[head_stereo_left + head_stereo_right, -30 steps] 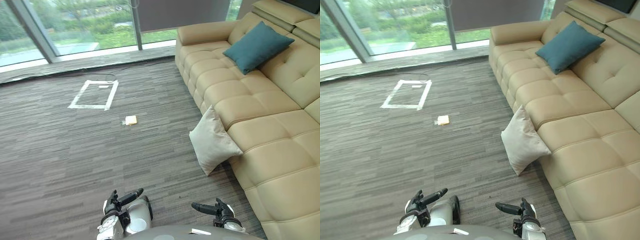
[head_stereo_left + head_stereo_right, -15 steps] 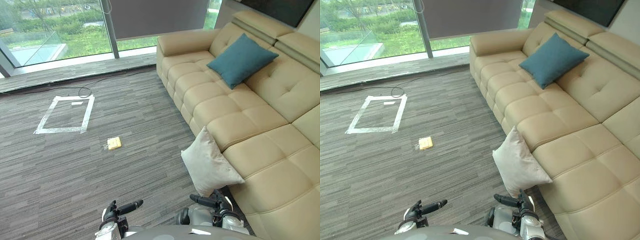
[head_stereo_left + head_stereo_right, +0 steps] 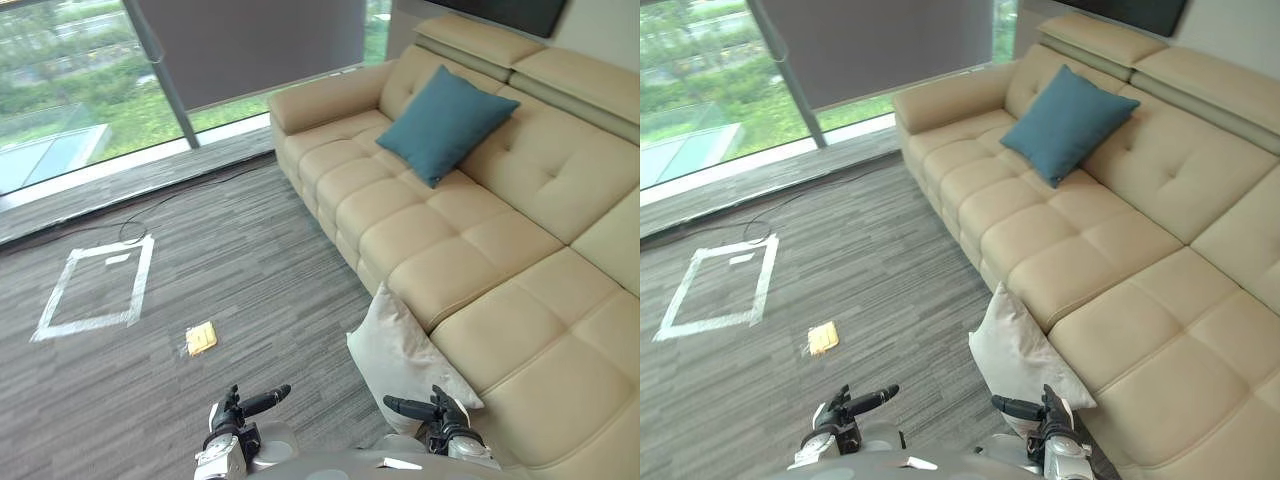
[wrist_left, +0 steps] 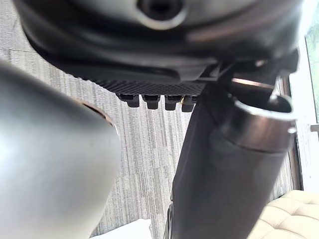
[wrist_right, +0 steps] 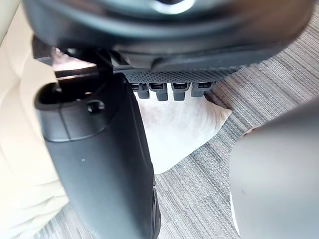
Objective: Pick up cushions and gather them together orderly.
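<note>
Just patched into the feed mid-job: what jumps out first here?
A big beige sofa fills the right side, with a teal cushion propped against its backrest. A pale cushion stands on the grey carpet, leaning against the sofa's front, just ahead of the right hand; the left hand hangs alongside, both empty. Further left on the carpet lies a white taped square.

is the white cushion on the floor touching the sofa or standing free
Touching. In the left eye view the white cushion leans against the front of the sofa, its edge pressed to the leather with no gap between.
</note>
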You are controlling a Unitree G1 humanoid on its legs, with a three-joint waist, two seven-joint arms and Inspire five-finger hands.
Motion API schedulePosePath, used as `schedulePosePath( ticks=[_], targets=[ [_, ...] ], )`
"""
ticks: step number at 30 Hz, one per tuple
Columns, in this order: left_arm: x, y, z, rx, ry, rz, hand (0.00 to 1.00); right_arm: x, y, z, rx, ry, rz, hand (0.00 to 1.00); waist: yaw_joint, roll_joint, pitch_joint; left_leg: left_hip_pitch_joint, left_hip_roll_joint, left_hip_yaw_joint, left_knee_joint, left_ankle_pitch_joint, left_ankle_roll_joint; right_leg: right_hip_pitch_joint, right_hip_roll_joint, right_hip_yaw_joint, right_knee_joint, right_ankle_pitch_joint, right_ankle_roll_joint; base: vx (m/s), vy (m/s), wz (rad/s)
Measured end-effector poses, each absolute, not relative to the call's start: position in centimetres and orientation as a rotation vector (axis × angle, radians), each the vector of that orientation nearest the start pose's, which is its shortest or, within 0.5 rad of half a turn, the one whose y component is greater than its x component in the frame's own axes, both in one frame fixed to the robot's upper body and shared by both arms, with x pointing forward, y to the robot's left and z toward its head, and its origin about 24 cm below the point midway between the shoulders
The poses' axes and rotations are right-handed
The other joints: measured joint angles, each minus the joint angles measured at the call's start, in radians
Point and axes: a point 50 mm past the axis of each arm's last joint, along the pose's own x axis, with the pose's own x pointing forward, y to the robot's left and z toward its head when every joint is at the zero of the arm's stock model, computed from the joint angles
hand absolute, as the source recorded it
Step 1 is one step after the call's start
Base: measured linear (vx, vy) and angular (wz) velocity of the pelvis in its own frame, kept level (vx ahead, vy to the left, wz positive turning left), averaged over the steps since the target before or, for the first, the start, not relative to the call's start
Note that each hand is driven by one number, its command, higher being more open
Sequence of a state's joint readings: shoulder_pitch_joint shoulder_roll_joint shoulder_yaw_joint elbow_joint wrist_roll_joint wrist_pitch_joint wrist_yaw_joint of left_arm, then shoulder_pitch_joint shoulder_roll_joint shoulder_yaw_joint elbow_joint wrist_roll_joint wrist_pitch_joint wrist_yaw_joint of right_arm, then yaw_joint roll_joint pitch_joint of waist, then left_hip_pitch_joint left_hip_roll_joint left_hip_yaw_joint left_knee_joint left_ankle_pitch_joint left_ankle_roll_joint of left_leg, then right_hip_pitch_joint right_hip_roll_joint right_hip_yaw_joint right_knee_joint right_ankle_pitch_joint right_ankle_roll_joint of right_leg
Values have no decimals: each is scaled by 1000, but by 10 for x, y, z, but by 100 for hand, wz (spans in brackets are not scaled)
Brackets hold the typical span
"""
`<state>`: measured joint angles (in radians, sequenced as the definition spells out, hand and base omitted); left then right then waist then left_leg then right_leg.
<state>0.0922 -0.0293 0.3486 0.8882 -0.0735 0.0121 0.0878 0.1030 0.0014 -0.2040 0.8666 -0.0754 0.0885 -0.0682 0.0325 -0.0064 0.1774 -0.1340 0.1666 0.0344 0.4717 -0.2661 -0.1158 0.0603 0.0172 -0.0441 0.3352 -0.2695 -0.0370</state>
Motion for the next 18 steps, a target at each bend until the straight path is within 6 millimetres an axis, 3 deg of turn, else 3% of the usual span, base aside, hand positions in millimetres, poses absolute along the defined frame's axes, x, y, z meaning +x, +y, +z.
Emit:
schedulePosePath(
  ticks=[2,3,4,5,7,8,9,11,12,13,16,18],
  targets=[
    [107,195,-152,-216,994,463,100,110,-188,-152,-7,1065,-254,100,0,11,-19,19,-1,16,-72,42,39,-10,4,63,25,-23,32,261,284,-97],
    [104,194,-153,-220,1006,464,100,108,-189,-152,-9,1067,-257,100,1,21,-30,29,-1,29,-85,88,28,-14,5,85,40,-36,42,296,351,-122],
    [100,200,-154,-206,1020,476,100,103,-184,-154,4,1087,-252,100,8,-6,-52,58,-15,99,-88,71,17,-31,-25,139,84,-55,71,285,354,-103],
    [98,202,-154,-198,1023,481,100,101,-182,-155,10,1092,-249,100,9,-15,-65,73,-25,131,-103,66,25,-48,-44,142,106,-55,94,260,330,-118],
    [96,205,-155,-187,1032,482,100,100,-176,-156,29,1098,-238,100,13,-31,-75,145,-37,214,-152,58,40,-82,-79,108,179,-31,140,231,297,-98],
    [93,205,-156,-179,1044,474,100,100,-177,-156,32,1096,-243,100,12,-30,-74,195,-38,257,-186,58,46,-101,-107,32,237,-16,151,167,214,-68],
    [93,205,-156,-179,1045,473,100,100,-177,-156,33,1096,-243,100,12,-30,-74,197,-38,259,-188,58,46,-102,-110,27,240,-15,150,146,162,-75],
    [92,204,-158,-161,1070,450,100,100,-181,-157,24,1101,-247,100,9,-29,-75,272,-44,322,-253,59,48,-115,-199,-216,210,8,106,157,65,-72],
    [92,204,-159,-156,1073,443,100,100,-181,-157,23,1100,-245,100,8,-30,-75,277,-49,331,-263,61,46,-115,-204,-246,194,7,98,161,-50,-71],
    [92,202,-160,-152,1085,428,100,102,-183,-157,15,1104,-241,100,8,-23,-79,287,-55,348,-297,80,49,-112,-205,-289,155,5,89,92,-67,-73],
    [92,189,-163,-157,1110,379,100,113,-195,-156,-37,1102,-231,100,-13,40,-72,304,-32,410,-373,116,28,-110,-166,-390,63,44,48,85,-68,-71],
    [92,186,-163,-158,1113,366,100,111,-199,-156,-50,1115,-234,100,-17,50,-66,334,-26,426,-379,139,20,-84,-142,-387,25,53,33,58,-98,-58]
  ],
)
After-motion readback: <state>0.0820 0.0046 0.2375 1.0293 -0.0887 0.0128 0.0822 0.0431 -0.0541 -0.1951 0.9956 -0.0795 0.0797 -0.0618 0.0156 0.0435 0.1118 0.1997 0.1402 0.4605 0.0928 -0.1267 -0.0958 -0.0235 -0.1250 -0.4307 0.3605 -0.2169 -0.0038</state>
